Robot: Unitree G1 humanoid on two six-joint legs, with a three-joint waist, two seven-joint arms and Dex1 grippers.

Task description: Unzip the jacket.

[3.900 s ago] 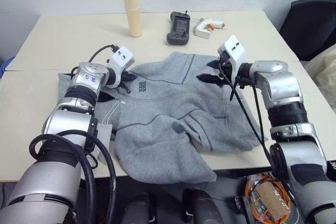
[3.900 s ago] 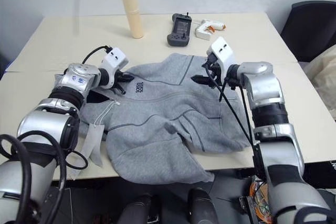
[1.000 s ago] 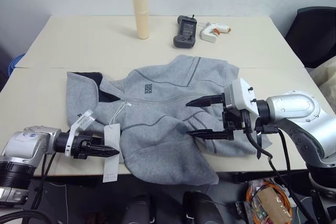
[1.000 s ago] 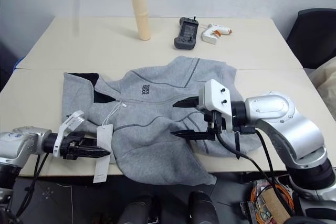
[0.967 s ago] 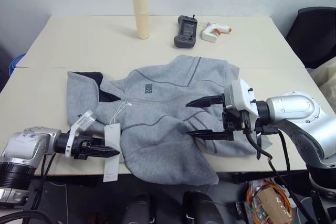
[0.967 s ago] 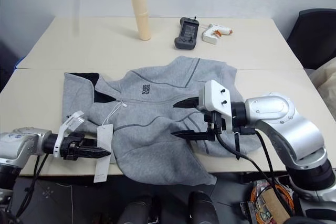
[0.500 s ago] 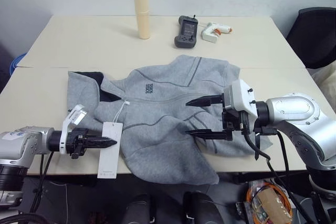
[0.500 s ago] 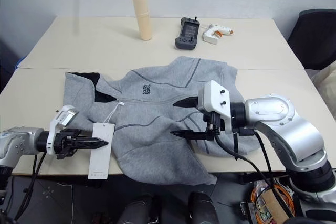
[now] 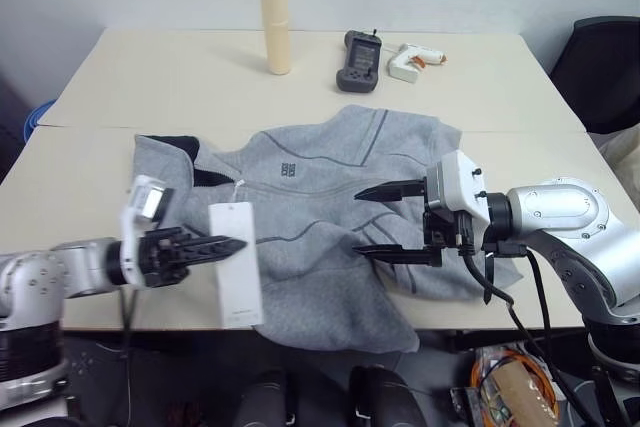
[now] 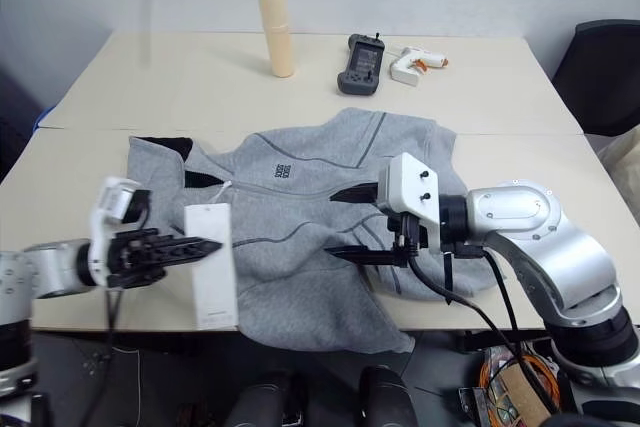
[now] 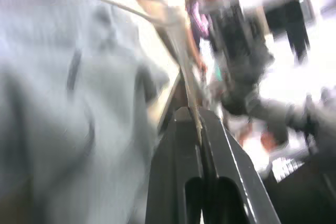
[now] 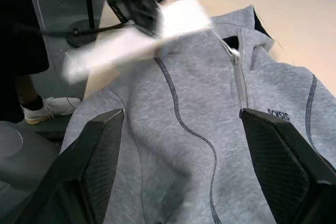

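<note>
The large light-grey fleece zip jacket [image 9: 330, 217] lies spread across the front half of the pale beige table [image 9: 150, 77], collar toward the robot's left, a sleeve sagging over the near edge. The zip, seen from the right wrist, runs closed from the collar down past the small dark chest logo [image 9: 288, 169]; unzipping proper has not begun.

The left gripper [image 9: 225, 246] is clamped shut on the upper part of the white rectangular card hang tag [image 9: 235, 267], which is held up off the fabric on its thin white string [image 9: 238, 190] running back to the collar. I judge the step in hand to be carrying that tag over onto the jacket's chest, out of the way, to let it go there. The right gripper [image 9: 365, 219] hovers over the jacket's middle, fingers spread wide, empty.

The unzipping to follow calls for a steady pull along the zip line, with the right gripper pressing or pinching the cloth so the garment does not slide. The string is slight and may tear if jerked.

Room: the near table edge sits just under the left gripper, with open space beyond it. Far side holds a cream cylindrical bottle [image 9: 275, 7], a dark-grey handheld controller [image 9: 359, 47] and a white glue gun [image 9: 410, 48], all well apart from the jacket
</note>
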